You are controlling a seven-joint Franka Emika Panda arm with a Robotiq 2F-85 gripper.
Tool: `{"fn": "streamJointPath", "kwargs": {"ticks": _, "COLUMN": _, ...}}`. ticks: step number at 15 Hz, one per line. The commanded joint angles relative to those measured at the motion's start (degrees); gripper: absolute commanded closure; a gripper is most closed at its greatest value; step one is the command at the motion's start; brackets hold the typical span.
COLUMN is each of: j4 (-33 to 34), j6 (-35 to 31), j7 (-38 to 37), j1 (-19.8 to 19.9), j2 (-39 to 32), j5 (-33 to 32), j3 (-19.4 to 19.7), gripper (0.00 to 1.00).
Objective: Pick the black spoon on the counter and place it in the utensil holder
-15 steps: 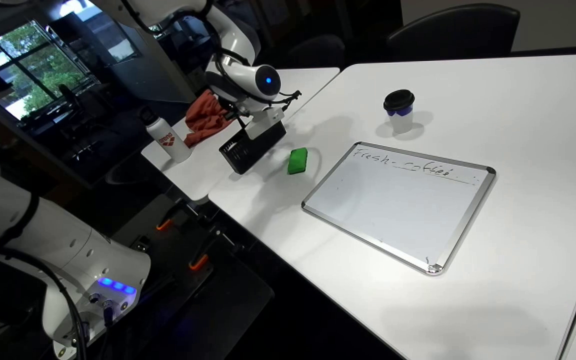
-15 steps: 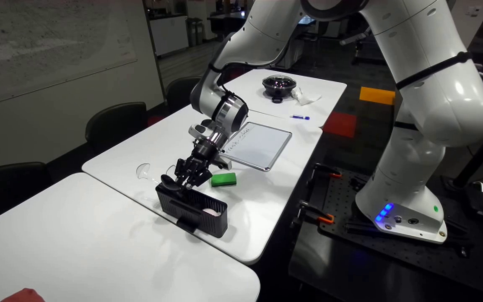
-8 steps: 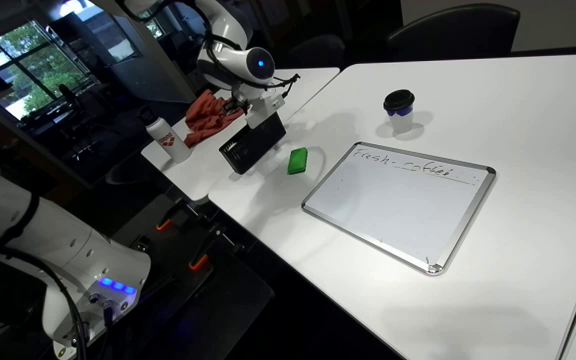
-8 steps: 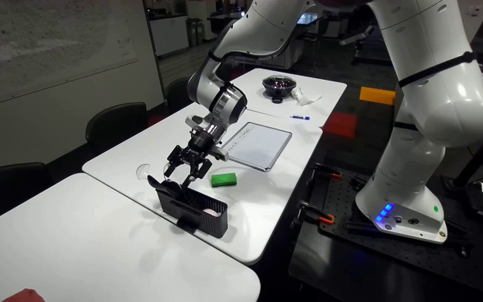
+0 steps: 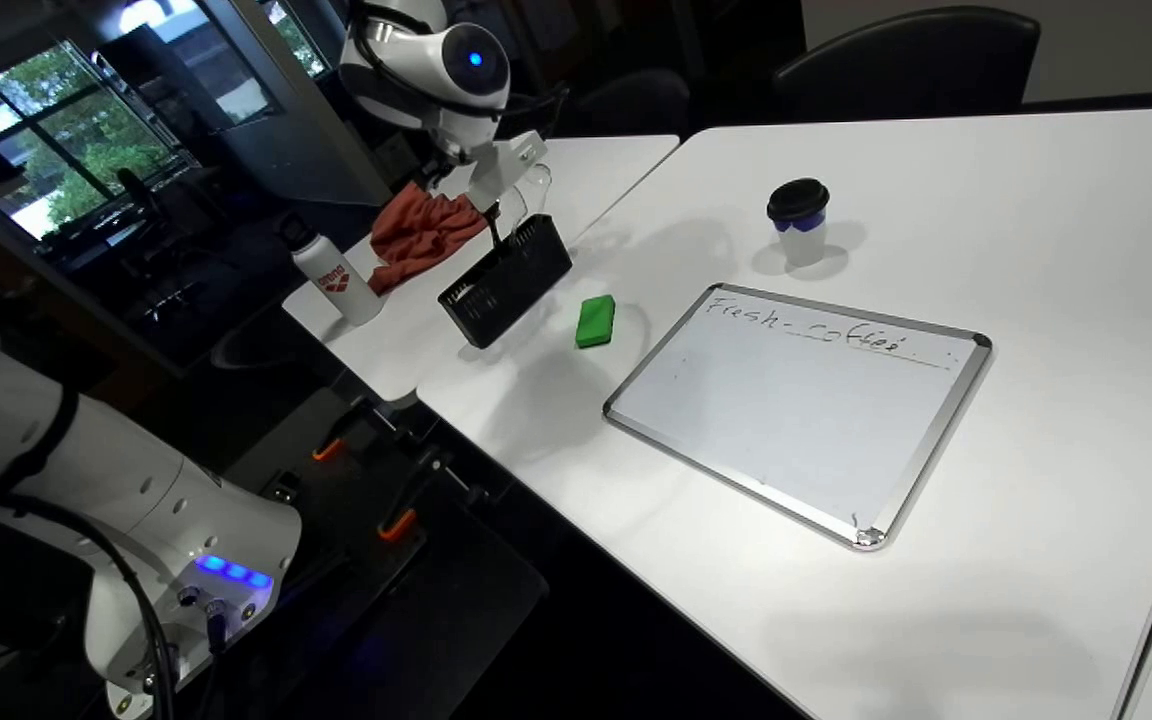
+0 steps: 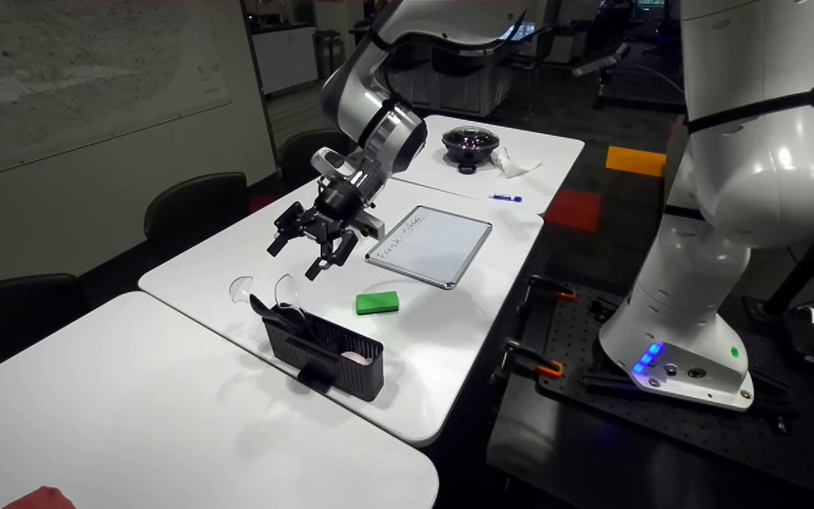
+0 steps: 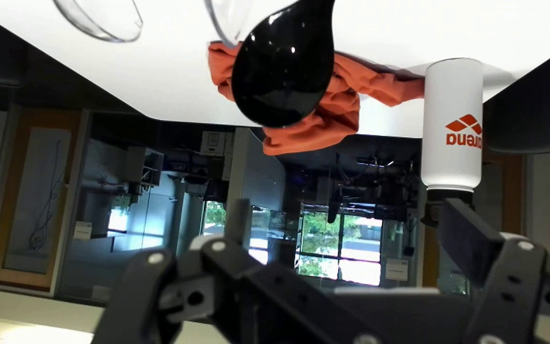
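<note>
The black spoon [image 6: 266,309] leans inside the black utensil holder [image 6: 326,359], its bowl sticking up past one end. In the wrist view the bowl of the black spoon [image 7: 284,71] shows large near the top, beyond my fingers. My gripper [image 6: 297,258] hangs above the holder with its jaws wide apart, touching nothing. Between its fingertips in the wrist view there is only background. The holder [image 5: 506,290] also stands on the white counter [image 5: 1036,240] in an exterior view. The lower part of the spoon is hidden by the holder's wall.
Clear plastic utensils [image 6: 288,290] poke out of the holder. Close by are a green block [image 6: 376,303] and a whiteboard [image 6: 429,247]. A black-lidded cup [image 5: 798,220], a white bottle [image 5: 336,280], an orange cloth [image 5: 426,235] and a lidded pan [image 6: 470,145] stand farther off.
My gripper has opened and let go of the black spoon, then risen away from the holder. The spoon has tipped over against the holder's end and stays there.
</note>
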State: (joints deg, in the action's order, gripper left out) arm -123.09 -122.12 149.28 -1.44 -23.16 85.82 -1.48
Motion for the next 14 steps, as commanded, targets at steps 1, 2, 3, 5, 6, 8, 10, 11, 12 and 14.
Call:
{"fn": "streamJointPath", "kwargs": {"ticks": 1, "j4": -6.2, "j6": -2.3, "j7": -0.1, "j1": -0.9, "j2": 7.8, "j5": -0.4, "j3": 0.7, "gripper": 0.0}}
{"fn": "streamJointPath", "kwargs": {"ticks": 2, "j4": -7.4, "j6": -2.5, "j7": -0.6, "j1": -0.8, "j2": 9.3, "j5": -1.0, "j3": 0.9, "gripper": 0.0}}
{"fn": "streamJointPath", "kwargs": {"ticks": 3, "j4": -8.4, "j6": -3.4, "j7": -1.7, "j1": -0.8, "j2": 11.0, "j5": -2.1, "j3": 1.2, "gripper": 0.0}}
{"fn": "streamJointPath", "kwargs": {"ticks": 5, "j4": -10.2, "j6": -4.9, "j7": -5.2, "j1": -0.6, "j2": 14.3, "j5": -5.7, "j3": 1.7, "gripper": 0.0}}
{"fn": "streamJointPath", "kwargs": {"ticks": 6, "j4": -10.8, "j6": -5.3, "j7": -7.3, "j1": -0.5, "j2": 15.8, "j5": -8.0, "j3": 2.0, "gripper": 0.0}}
{"fn": "streamJointPath", "kwargs": {"ticks": 8, "j4": -11.3, "j6": -5.5, "j7": -12.5, "j1": 0.1, "j2": 18.8, "j5": -13.6, "j3": 2.6, "gripper": 0.0}}
{"fn": "streamJointPath", "kwargs": {"ticks": 10, "j4": -11.0, "j6": -4.4, "j7": -18.2, "j1": 0.8, "j2": 21.1, "j5": -19.7, "j3": 3.2, "gripper": 0.0}}
{"fn": "streamJointPath", "kwargs": {"ticks": 11, "j4": -10.7, "j6": -3.2, "j7": -21.2, "j1": 1.2, "j2": 22.1, "j5": -23.1, "j3": 3.4, "gripper": 0.0}}
{"fn": "streamJointPath", "kwargs": {"ticks": 12, "j4": -10.5, "j6": -3.0, "j7": -23.9, "j1": 1.4, "j2": 23.1, "j5": -25.9, "j3": 3.4, "gripper": 0.0}}
{"fn": "streamJointPath", "kwargs": {"ticks": 14, "j4": -9.9, "j6": -2.0, "j7": -28.1, "j1": 2.0, "j2": 24.5, "j5": -30.8, "j3": 3.4, "gripper": 0.0}}
